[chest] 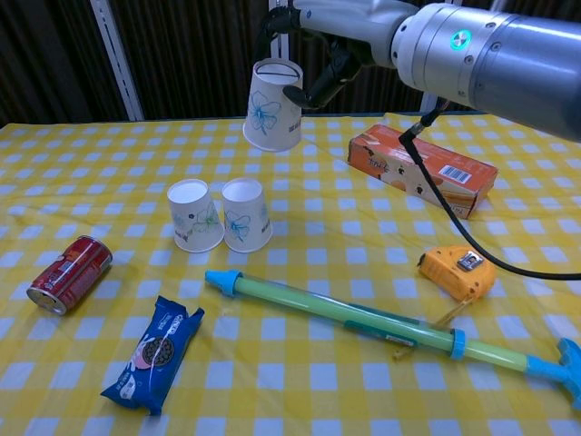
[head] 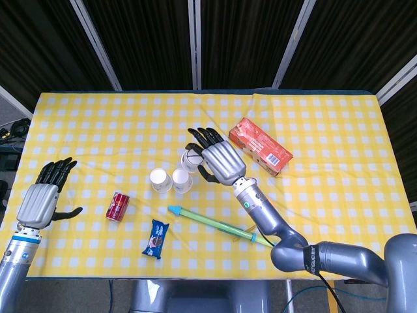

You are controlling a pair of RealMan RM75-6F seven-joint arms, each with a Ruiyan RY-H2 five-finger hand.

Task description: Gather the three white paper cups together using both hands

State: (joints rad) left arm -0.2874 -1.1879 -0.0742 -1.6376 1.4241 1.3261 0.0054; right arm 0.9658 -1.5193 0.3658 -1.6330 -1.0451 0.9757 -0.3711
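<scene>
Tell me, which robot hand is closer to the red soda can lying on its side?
Left. The left hand hovers just left of the red soda can; the right hand is farther right, holding a white paper cup aloft.

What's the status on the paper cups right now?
Right hand holds third white paper cup aloft. Left hand open, idle. Two white paper cups paired on table. Nothing in the way.
</scene>
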